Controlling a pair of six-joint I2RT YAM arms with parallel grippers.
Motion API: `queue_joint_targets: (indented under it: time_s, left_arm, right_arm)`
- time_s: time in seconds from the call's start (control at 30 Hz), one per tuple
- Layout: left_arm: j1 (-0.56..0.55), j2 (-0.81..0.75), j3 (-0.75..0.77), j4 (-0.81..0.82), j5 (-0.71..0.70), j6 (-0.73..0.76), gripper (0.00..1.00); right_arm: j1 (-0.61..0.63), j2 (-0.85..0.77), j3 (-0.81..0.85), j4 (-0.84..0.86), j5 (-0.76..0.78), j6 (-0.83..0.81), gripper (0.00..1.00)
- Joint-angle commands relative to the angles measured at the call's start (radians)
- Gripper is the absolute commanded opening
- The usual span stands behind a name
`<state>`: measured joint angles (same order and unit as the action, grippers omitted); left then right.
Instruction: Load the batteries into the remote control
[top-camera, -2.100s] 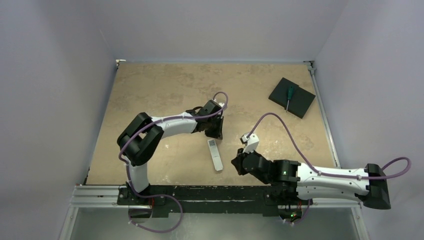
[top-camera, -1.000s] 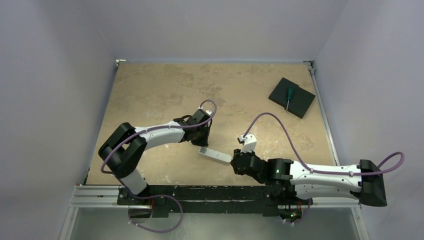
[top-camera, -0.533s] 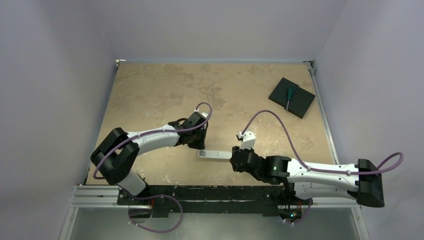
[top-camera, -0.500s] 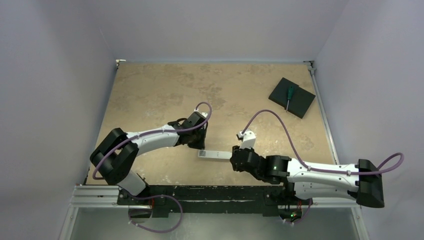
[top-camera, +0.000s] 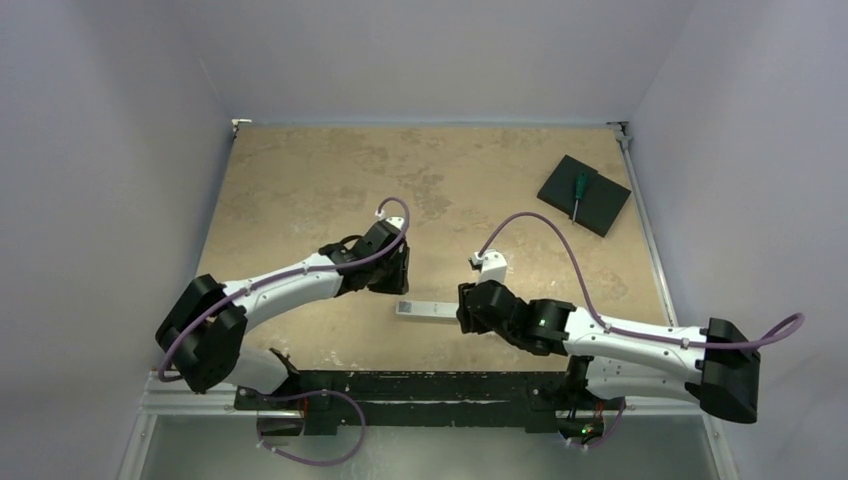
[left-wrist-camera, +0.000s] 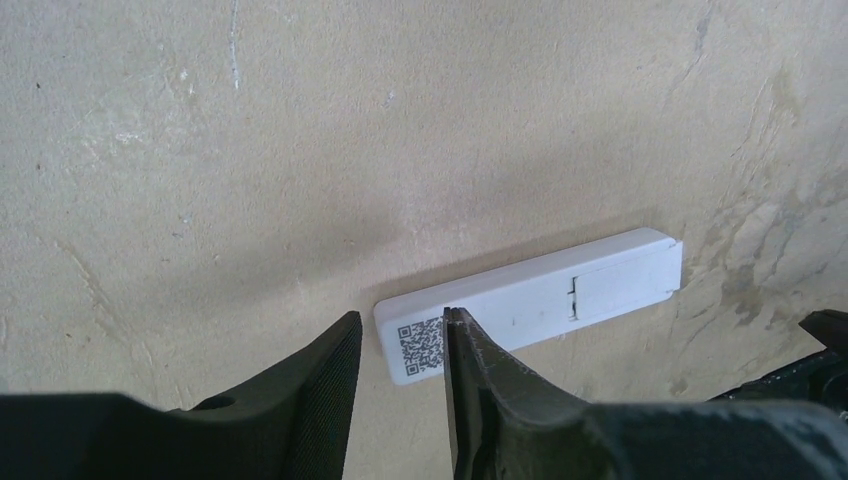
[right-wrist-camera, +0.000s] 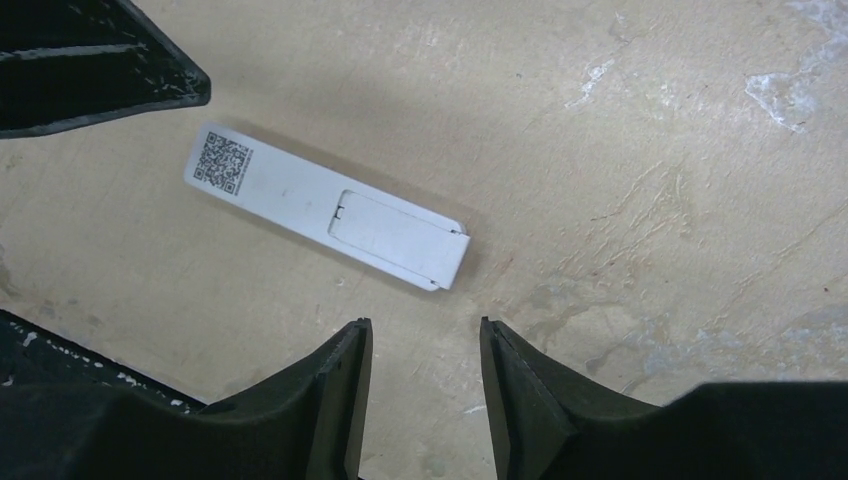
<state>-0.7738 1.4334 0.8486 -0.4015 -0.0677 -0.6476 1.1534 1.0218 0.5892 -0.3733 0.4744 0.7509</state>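
Observation:
The remote control (top-camera: 428, 309) lies flat and crosswise on the table between the two arms. Its back faces up, showing a QR label and a closed battery cover (left-wrist-camera: 620, 285). My left gripper (top-camera: 399, 289) hovers at the QR end (left-wrist-camera: 422, 346), jaws open and touching nothing. In the left wrist view the left gripper (left-wrist-camera: 400, 326) frames that end. My right gripper (top-camera: 463, 311) is open just short of the cover end (right-wrist-camera: 400, 240), with bare table between the tips of the right gripper (right-wrist-camera: 425, 326). The batteries are out of view.
A green-handled screwdriver (top-camera: 578, 190) rests on a black square pad (top-camera: 584, 195) at the back right, near the table's right edge. The arm bases and metal rail (top-camera: 420, 385) run along the near edge.
The left gripper swung the remote from lengthwise to crosswise, then opened and let it go, pulling back slightly. The right gripper barely moved sideways and opened wider.

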Motion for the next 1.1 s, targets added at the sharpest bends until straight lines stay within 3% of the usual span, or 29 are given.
queue_joint_targets:
  time_s: [0.0, 0.47, 1.07]
  left_arm:
    - [-0.002, -0.051, -0.035, -0.009, -0.014, -0.028, 0.37]
    - [-0.001, -0.080, -0.146, 0.095, 0.058, -0.063, 0.46]
    - [-0.001, -0.097, -0.197, 0.153, 0.098, -0.063, 0.46]
  right_arm:
    - [-0.027, 0.024, 0.039, 0.047, -0.039, -0.027, 0.53]
    - [-0.080, 0.104, 0.030, 0.112, -0.050, 0.022, 0.66]
    - [-0.108, 0.253, 0.085, 0.119, -0.050, 0.085, 0.65]
